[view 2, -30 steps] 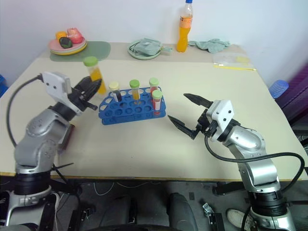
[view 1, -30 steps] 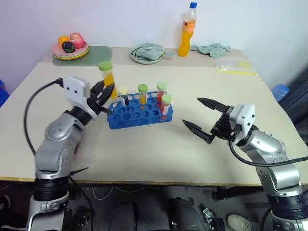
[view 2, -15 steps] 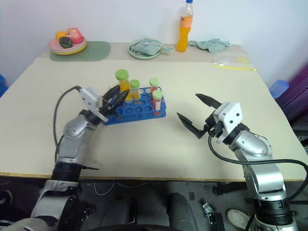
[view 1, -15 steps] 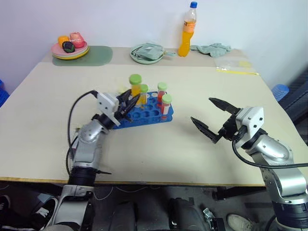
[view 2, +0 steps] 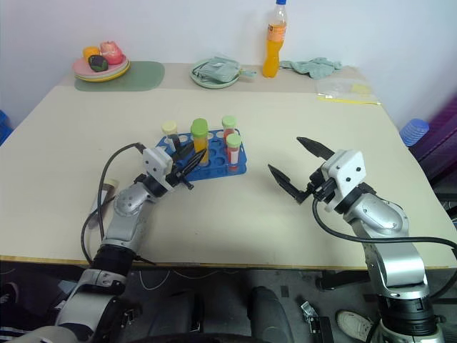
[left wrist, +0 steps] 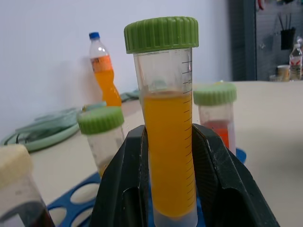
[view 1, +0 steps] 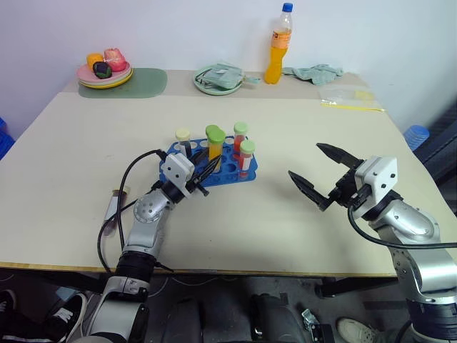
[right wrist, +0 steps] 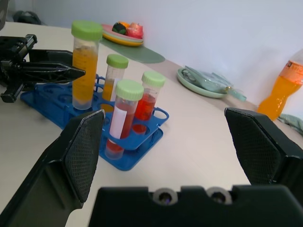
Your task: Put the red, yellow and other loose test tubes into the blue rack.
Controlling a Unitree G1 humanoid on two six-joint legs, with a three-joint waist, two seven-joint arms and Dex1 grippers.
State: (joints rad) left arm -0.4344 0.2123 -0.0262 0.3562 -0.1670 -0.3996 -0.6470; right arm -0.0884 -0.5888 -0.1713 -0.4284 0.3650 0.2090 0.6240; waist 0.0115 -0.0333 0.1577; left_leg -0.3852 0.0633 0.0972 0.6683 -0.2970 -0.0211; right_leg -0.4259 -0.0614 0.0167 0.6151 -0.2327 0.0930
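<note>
One light, rigid, slick yellow tube is clamped low in your left tool above the blue rack; keep gripping mid-barrel, while the right tool stands open.

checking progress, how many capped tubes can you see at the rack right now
5. One yellow tube is in the left gripper at the blue rack; standing in the rack are a cream-capped tube and three green-capped tubes.

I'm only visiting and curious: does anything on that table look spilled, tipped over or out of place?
One tube is lying on its side on the table, left of the rack. The tubes in the blue rack stand upright with caps on, and the left gripper holds the yellow tube upright over the rack. No spills.
</note>
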